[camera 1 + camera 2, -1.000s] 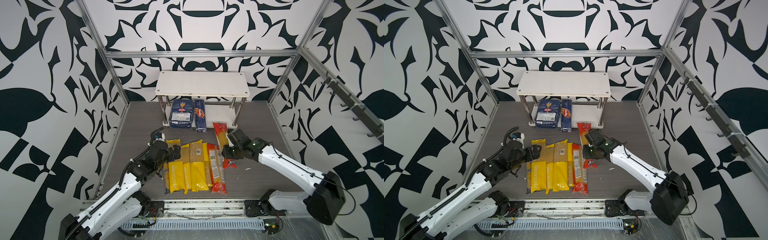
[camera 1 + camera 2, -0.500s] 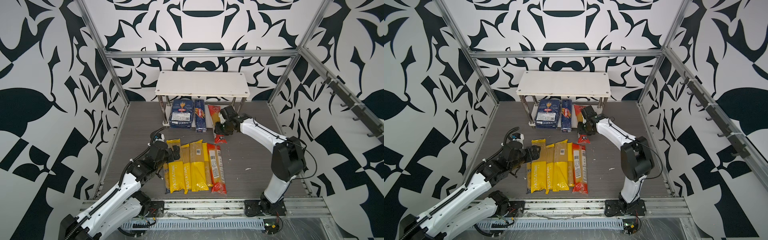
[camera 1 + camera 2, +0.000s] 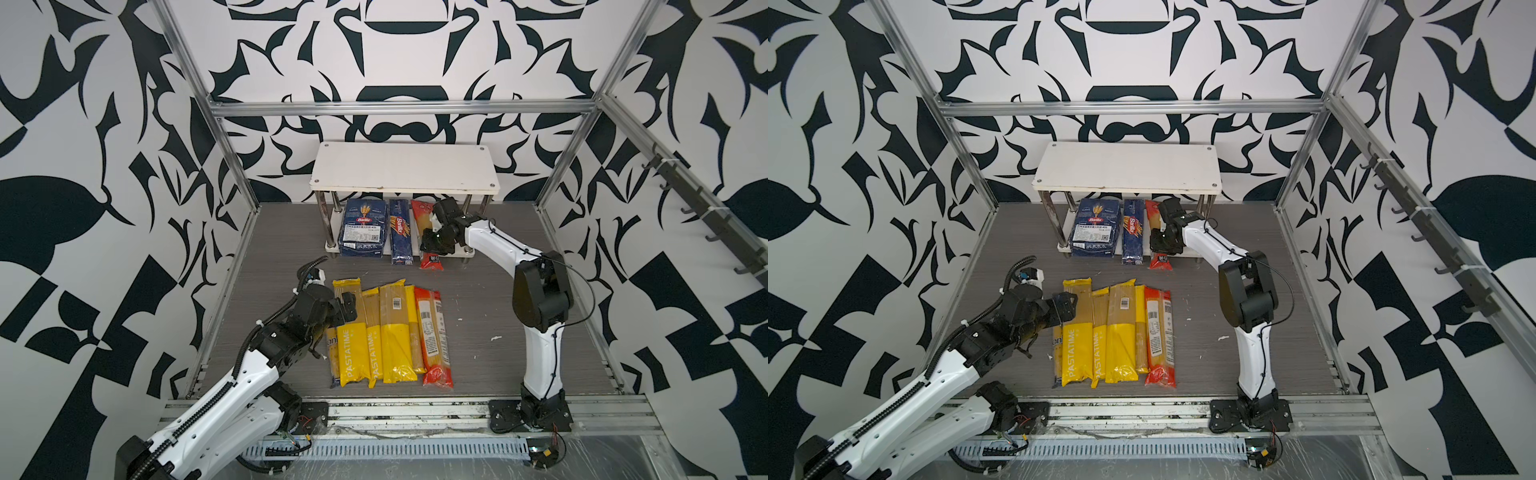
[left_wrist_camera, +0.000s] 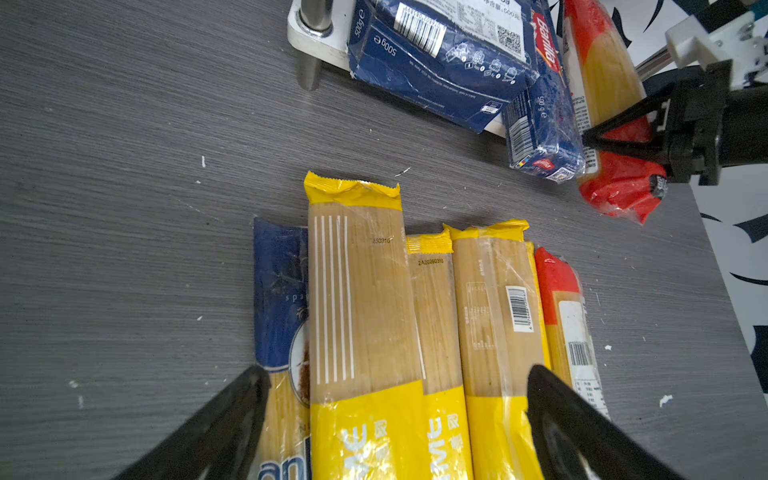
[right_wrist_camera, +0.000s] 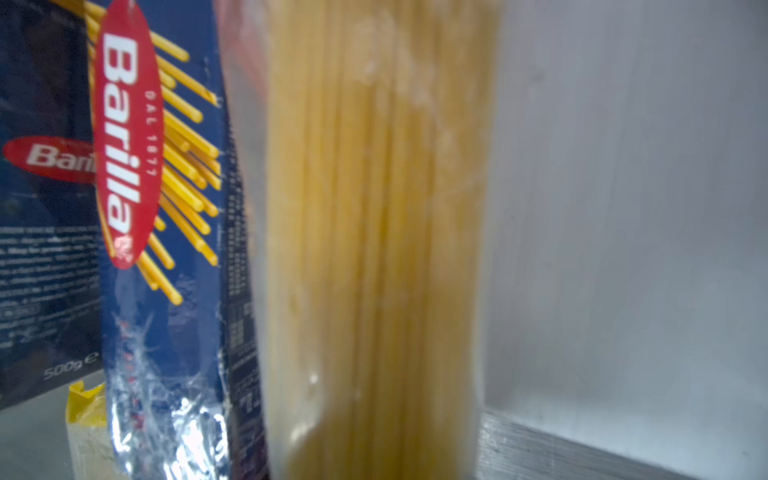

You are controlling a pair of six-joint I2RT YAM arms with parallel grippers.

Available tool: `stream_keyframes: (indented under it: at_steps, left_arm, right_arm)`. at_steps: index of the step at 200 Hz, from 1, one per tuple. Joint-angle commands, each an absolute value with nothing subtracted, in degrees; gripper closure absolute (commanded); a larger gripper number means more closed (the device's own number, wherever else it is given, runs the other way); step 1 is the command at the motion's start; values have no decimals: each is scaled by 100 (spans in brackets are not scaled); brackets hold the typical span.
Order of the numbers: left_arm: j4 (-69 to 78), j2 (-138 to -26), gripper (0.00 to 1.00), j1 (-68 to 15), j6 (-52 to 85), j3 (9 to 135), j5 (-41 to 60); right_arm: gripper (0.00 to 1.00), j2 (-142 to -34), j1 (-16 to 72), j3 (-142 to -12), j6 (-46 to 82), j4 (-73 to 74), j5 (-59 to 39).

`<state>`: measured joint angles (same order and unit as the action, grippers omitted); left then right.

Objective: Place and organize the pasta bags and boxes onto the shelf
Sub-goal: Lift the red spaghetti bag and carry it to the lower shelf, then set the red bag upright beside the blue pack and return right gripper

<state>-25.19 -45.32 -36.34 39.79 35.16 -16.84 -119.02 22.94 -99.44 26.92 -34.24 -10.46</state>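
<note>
The shelf stands at the back. On its lower board lie the wide Barilla box and the narrow one. Beside them lies a red bag, its near end overhanging. My right gripper sits on this bag; its grip is hidden. On the floor lie the dark-blue ankara bag, several yellow bags and another red bag. My left gripper hovers open over them.
Chrome posts hold the shelf's boards. The right arm's black elbow rises over the floor's right side. Small white scraps dot the grey floor. Aluminium frame rails and patterned walls close the cell in.
The right arm has swung from the middle of the floor back to the shelf, carrying the red bag onto the lower board beside the narrow box. The left arm has stayed put.
</note>
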Motion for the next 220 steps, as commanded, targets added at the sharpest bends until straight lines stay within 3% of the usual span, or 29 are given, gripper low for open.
stream_keyframes:
  at_steps: [1,27,39,44,130,220]
  left_arm:
    - [-2638,-4466,1,-3617,3920,3661,-1793]
    - [-2644,-4456,1,-3621,3920,3638,-1793]
    - [-2646,-4447,1,-3621,3920,3625,-1793]
    - [-2653,-4443,1,-3621,3920,3628,-1797]
    - [-2592,-4384,1,-3617,3968,3536,-1793]
    - [-2359,-4567,1,-3621,4001,3496,-1413]
  right_arm:
    - [58,-11669,2220,-10498,2641,-2977,-1099]
    - [43,-11777,2145,-10613,2694,-3021,-1286]
    - [21,-11762,2136,-10552,2736,-2993,-1351]
    - [16,-11739,2140,-10511,2755,-2989,-1362]
    - [12,-10872,2151,-9397,2816,-2873,-1526]
    - [12,-9114,2643,-7408,2848,-2886,-1107]
